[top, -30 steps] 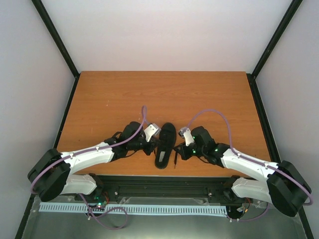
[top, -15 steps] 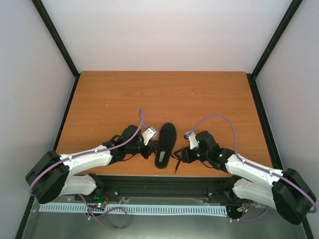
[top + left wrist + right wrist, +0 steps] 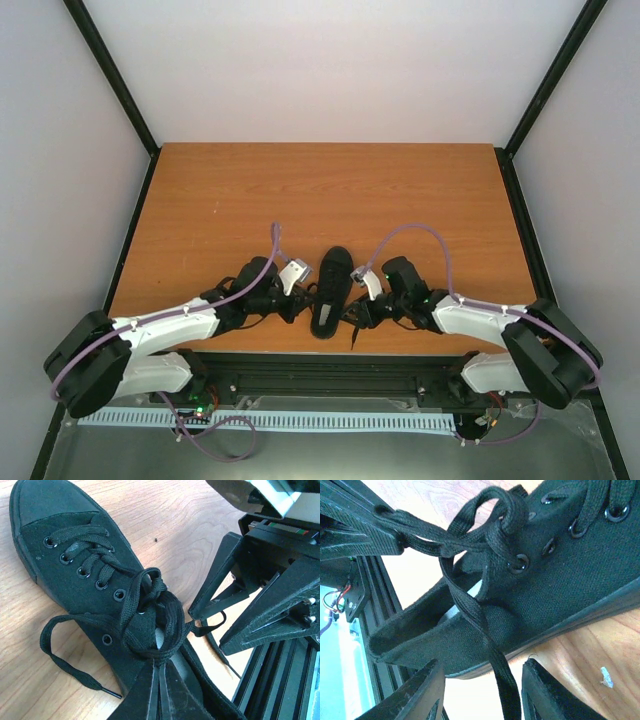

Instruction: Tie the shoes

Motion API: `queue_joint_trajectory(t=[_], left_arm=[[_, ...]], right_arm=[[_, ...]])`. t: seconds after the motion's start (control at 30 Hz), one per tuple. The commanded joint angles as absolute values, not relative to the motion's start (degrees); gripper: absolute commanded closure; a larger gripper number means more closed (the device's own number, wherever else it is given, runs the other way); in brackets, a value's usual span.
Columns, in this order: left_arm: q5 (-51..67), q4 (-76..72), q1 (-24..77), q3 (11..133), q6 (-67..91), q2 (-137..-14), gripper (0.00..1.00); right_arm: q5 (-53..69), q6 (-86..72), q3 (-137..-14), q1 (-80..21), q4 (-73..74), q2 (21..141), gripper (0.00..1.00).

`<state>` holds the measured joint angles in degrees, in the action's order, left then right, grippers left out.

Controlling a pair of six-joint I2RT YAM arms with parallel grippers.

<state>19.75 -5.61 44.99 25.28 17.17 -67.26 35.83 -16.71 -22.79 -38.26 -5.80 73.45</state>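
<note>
Since a second before, the right hand [image 3: 482, 666] had stayed close beside the shoe [image 3: 332, 290] and moved slightly toward the near edge of the table [image 3: 250, 200], and its forearm had shifted inward, away from that edge. Meanwhile the left hand [image 3: 159, 672] had eased slightly toward that same edge.

On the left hand the fingers were pressed together, clamped on a strand of the laces [image 3: 150, 597] just above the shoe's opening. That strand ran from the fingertips up into the tangle over the top eyelets.

On the right hand the fingers [image 3: 547, 690] stood well apart. One lace ran down between them, and neither finger visibly pressed on it.

The shoe sat on its sole near the table's near edge, toe pointing away from the arms, directly between the two hands. The left hand was at its left side by the heel opening, and the right hand at its right side. A loose loop [image 3: 60, 642] of lace lay on the table just beside the shoe.
</note>
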Motion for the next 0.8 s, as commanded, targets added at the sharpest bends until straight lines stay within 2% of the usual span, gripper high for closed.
queue_joint_trajectory(t=[0.0,0.13,0.27,0.53,0.63,0.77], left_arm=[[18.9,-6.9,44.6,24.8,19.6,-66.0,0.99],[18.7,-7.0,44.6,24.2,20.8,-65.6,0.99],[18.5,-7.1,44.6,23.6,21.9,-65.1,0.99],[17.5,-6.6,44.7,23.0,22.9,-64.7,0.99],[17.5,-6.4,44.6,22.8,23.7,-65.2,0.99],[16.8,-4.2,44.6,21.9,25.4,-65.1,0.98]], right_arm=[[37.0,-14.6,-22.5,-38.1,-7.9,75.0,0.57],[35.4,-13.7,-22.4,-38.1,-7.9,76.1,0.57],[35.2,-13.0,-23.4,-38.2,-8.1,78.0,0.63],[36.1,-12.7,-23.6,-38.7,-8.7,78.4,0.82],[35.8,-13.4,-23.3,-38.7,-9.4,77.7,0.96],[33.6,-15.1,-22.5,-38.7,-9.8,75.4,0.97]])
